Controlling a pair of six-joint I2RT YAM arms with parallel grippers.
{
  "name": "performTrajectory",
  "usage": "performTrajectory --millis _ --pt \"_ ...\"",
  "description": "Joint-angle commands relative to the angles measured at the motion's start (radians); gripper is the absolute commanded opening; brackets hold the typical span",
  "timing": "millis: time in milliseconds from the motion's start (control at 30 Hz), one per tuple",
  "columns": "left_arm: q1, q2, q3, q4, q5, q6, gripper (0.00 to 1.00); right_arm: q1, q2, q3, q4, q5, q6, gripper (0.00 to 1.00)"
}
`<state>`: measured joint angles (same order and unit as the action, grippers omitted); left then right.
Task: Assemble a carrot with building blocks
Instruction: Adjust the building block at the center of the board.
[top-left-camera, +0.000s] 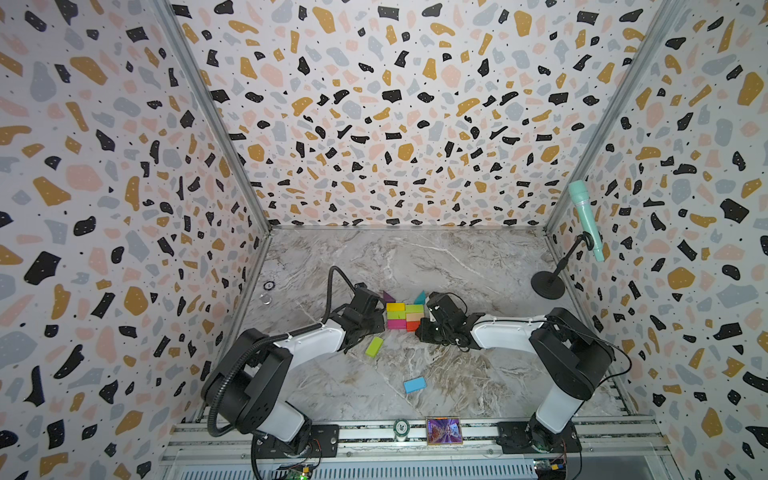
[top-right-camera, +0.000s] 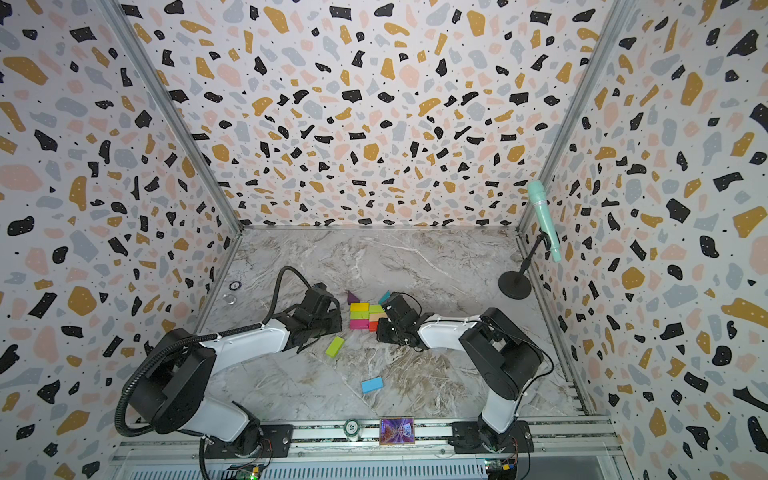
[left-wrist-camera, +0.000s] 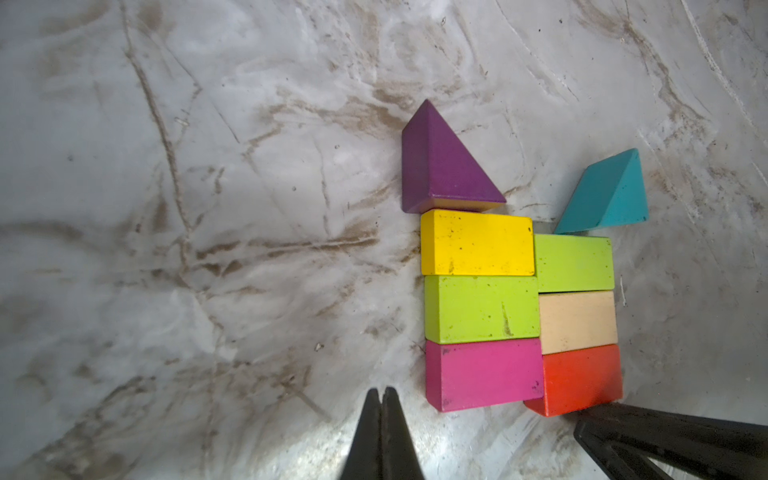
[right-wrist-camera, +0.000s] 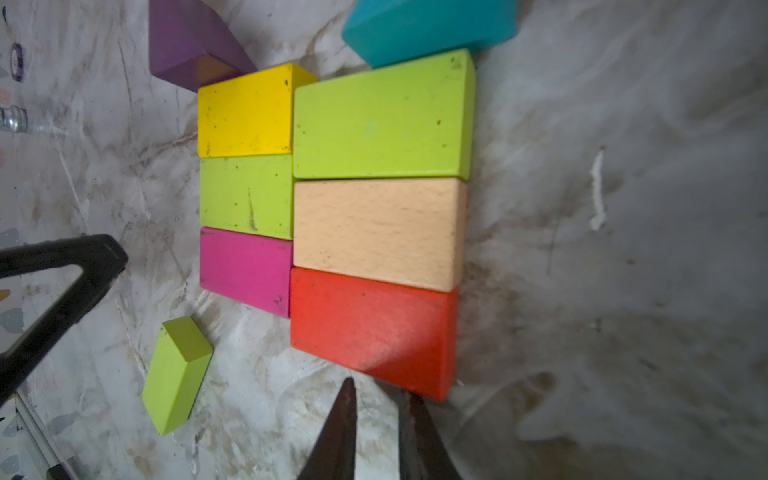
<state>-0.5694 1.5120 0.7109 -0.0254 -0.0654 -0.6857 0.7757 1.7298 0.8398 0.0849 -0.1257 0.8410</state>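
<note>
The left claw is pinched together, the right claw is slightly open, and both hold nothing. The left claw sits just beside the magenta wooden block at the near end of the half-built carrot. The right claw noses up to the red wooden block, seemingly touching it, likely to square the two columns. Beyond both claws, a purple triangular block and a teal triangular block cap the wide end. Behind the claws lie a loose lime green rectangular block and a light blue rectangular block, probably meant for the narrowing tip.

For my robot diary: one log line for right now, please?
carrot: eight blocks placed | loose: green block, blue block | left hand shut | right hand slightly open
</note>
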Motion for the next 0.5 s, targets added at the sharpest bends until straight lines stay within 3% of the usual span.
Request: performTrajectory --millis 0,467 --pt "0.005 0.01 -0.004 0.019 0.007 -0.006 0.04 -0.006 0.024 0.013 -0.031 0.008 0.005 0.21" --pt "0.005 0.018 -0.005 0.027 0.02 -0.007 0.04 -0.006 0.034 0.022 -0.028 0.003 0.004 0.21"
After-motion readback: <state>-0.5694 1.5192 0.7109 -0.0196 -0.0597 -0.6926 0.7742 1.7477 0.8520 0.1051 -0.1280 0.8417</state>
